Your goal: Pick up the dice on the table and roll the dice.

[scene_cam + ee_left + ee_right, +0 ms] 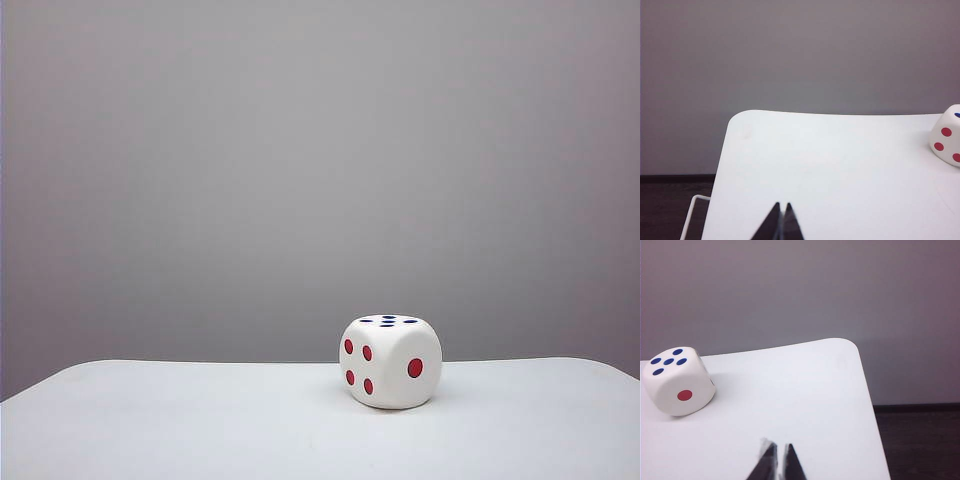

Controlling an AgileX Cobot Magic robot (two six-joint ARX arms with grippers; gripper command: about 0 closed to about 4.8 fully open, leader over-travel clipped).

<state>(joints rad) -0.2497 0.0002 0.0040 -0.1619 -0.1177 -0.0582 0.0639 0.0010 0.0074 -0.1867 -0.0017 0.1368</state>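
The dice (390,362) sits flat on the surface (200,430), five up, toward 4 o'clock. Left gripper (781,222) and right gripper (776,462) hover with jaws closed, empty.

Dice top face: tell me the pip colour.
Dark blue pips on the dice, clearest in the right wrist view.

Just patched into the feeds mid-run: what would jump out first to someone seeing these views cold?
The dice stands alone on the white table, right of centre in the exterior view, five blue pips up, red four and one on the sides. The left gripper and right gripper sit shut over the table's near part, well short of it.
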